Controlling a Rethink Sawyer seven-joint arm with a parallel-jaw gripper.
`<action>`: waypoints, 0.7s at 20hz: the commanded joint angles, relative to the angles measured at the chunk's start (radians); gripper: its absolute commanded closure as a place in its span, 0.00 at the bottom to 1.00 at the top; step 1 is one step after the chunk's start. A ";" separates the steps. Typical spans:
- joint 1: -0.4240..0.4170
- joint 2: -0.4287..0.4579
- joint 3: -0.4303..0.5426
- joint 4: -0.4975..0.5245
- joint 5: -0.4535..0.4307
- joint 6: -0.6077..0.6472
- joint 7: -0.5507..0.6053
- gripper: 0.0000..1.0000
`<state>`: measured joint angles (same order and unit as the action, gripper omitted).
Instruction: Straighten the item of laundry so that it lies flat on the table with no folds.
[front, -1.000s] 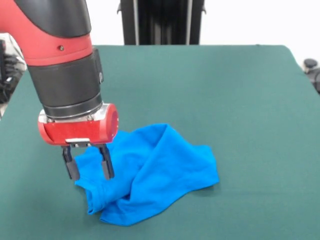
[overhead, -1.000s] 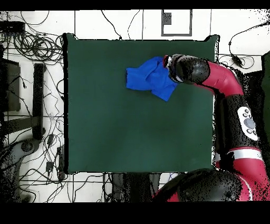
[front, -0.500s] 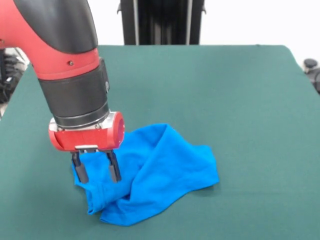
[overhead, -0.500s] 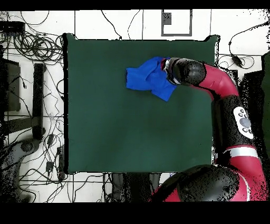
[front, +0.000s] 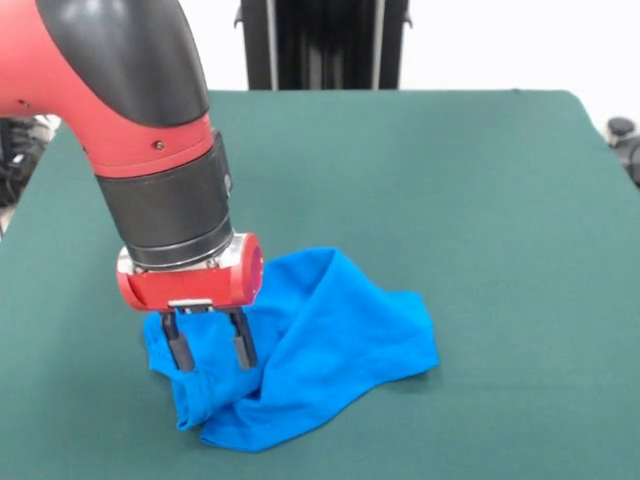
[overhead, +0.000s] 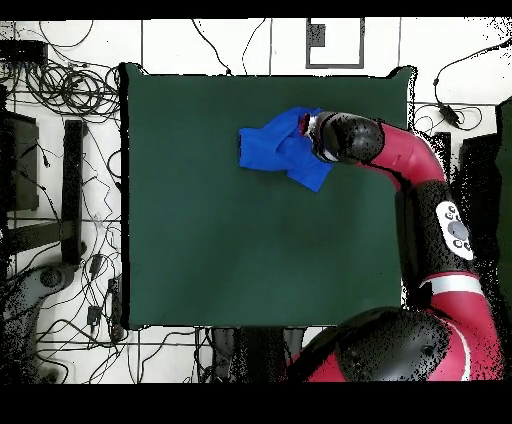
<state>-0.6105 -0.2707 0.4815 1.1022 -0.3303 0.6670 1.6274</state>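
Blue T-shirt (front: 300, 345) crumpled, gripper (front: 209, 350) (spread) above

In the overhead view the arm's wrist covers the pincer (front: 210, 352) and one edge of the blue T-shirt (front: 310, 345). The front view cuts off the worktop (front: 450, 180) at its left, right and near sides. The shirt's folds hide its sleeves and collar.

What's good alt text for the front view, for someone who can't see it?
A red and black robot arm holds its open gripper over the left part of a crumpled bright blue T-shirt, which lies folded over itself on a dark green table.
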 joint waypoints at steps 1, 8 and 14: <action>0.010 0.032 0.099 0.016 -0.032 0.039 -0.206 0.00; -0.008 0.052 0.119 -0.022 -0.029 0.091 -0.253 0.00; -0.010 0.065 0.129 -0.028 -0.035 0.085 -0.251 0.00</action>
<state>-0.6315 -0.2257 0.5159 1.0819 -0.3375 0.6670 1.6272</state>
